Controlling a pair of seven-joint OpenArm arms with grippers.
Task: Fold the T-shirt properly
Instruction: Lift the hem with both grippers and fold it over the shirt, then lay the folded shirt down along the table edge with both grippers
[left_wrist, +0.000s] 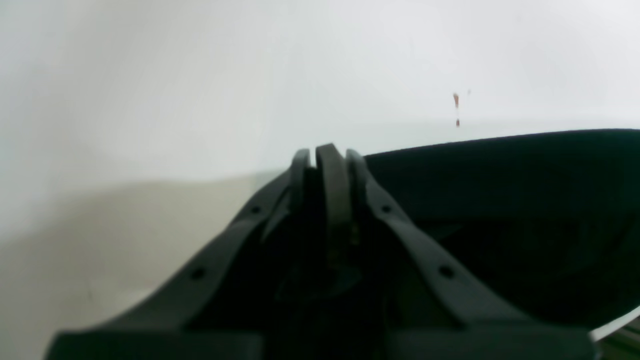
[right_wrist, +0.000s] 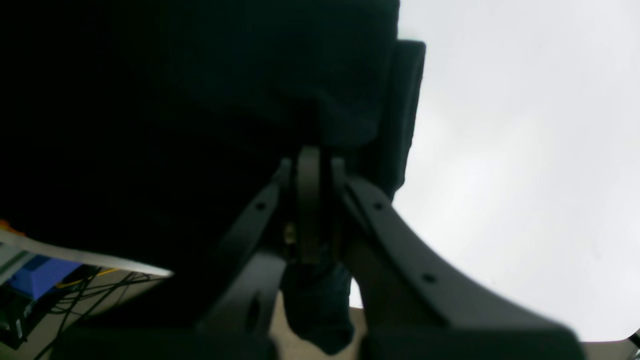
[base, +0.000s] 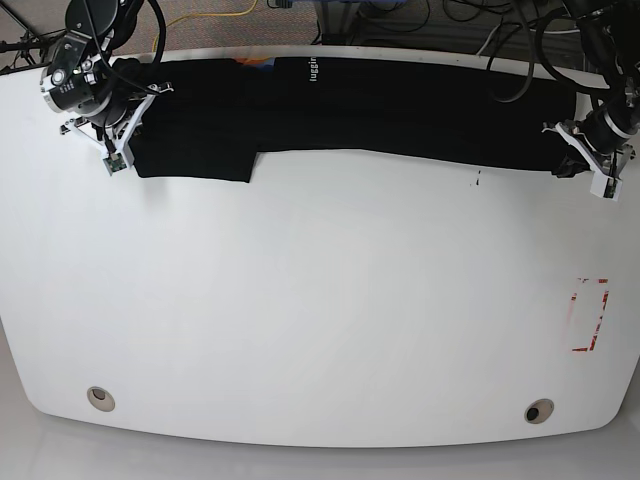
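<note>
While the T-shirt (base: 340, 105) lies in a long band along the counter (base: 320, 300) top edge, both ends are pinched: right gripper (right_wrist: 310, 165) upper left, left gripper (left_wrist: 327, 157) apparently clenched on cloth, upper right.

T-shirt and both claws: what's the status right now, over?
Left gripper and right gripper both shut, one at each end of the T-shirt. Shirt stretched in a long band along the table's far edge. Nothing in the way.

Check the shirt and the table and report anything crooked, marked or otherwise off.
The T-shirt lies as a long band along the table's far edge, but its folded near edge is uneven: a flap hangs lower at the base view's left. The table bears a red rectangular marking near its right edge and a small dark speck.
</note>
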